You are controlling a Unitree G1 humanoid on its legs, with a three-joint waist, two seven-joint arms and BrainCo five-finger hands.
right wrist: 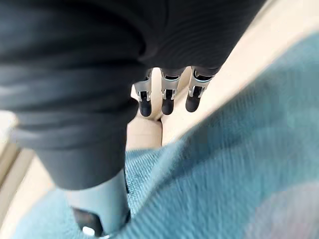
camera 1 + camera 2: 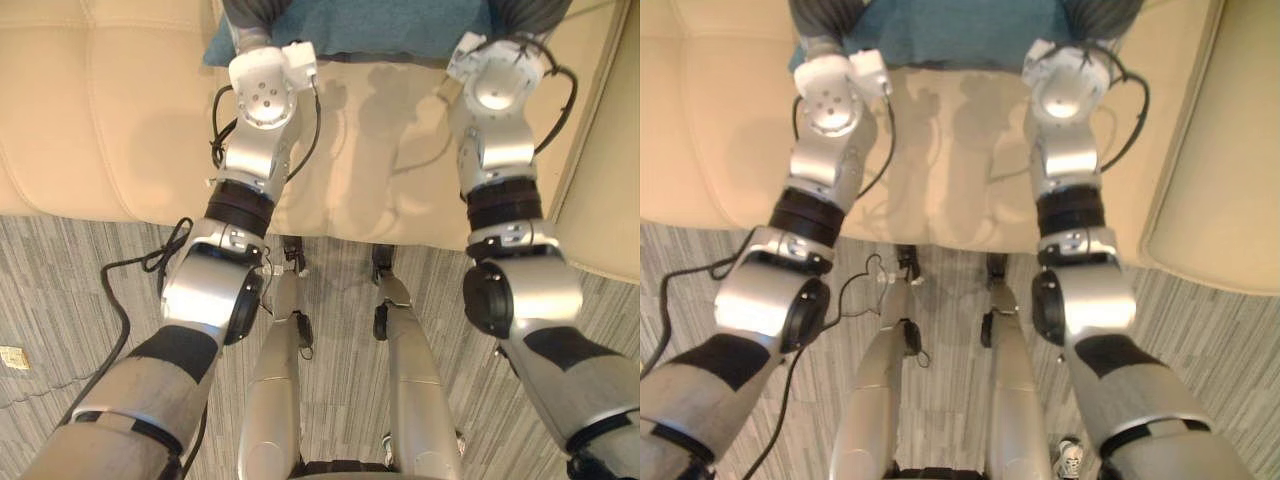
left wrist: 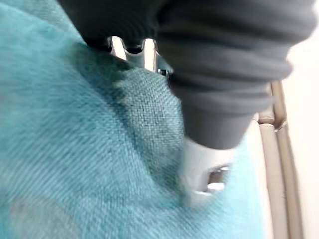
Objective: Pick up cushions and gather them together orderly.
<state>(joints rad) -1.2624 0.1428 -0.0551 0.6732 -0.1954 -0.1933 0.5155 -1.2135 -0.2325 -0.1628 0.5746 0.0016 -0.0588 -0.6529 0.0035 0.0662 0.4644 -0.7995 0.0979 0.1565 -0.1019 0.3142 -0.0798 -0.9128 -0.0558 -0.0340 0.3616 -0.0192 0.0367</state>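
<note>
Teal woven-fabric cushion (image 2: 380, 25) at far centre of beige padded sofa seat (image 2: 100, 120). Left hand (image 3: 199, 169) at cushion's left end, thumb pressed into fabric, fingers sunk behind fold, grip cannot tell. Right hand (image 1: 168, 97) at right end, fingers straight, released, tips over sofa.

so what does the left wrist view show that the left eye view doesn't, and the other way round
Left wrist view: the left hand up close, thumb and fingers at a fold of the teal cushion. Left eye view: the wider scene, the beige sofa seat the cushion lies on and the striped carpet in front of it. Both: the cushion under the left hand.
</note>
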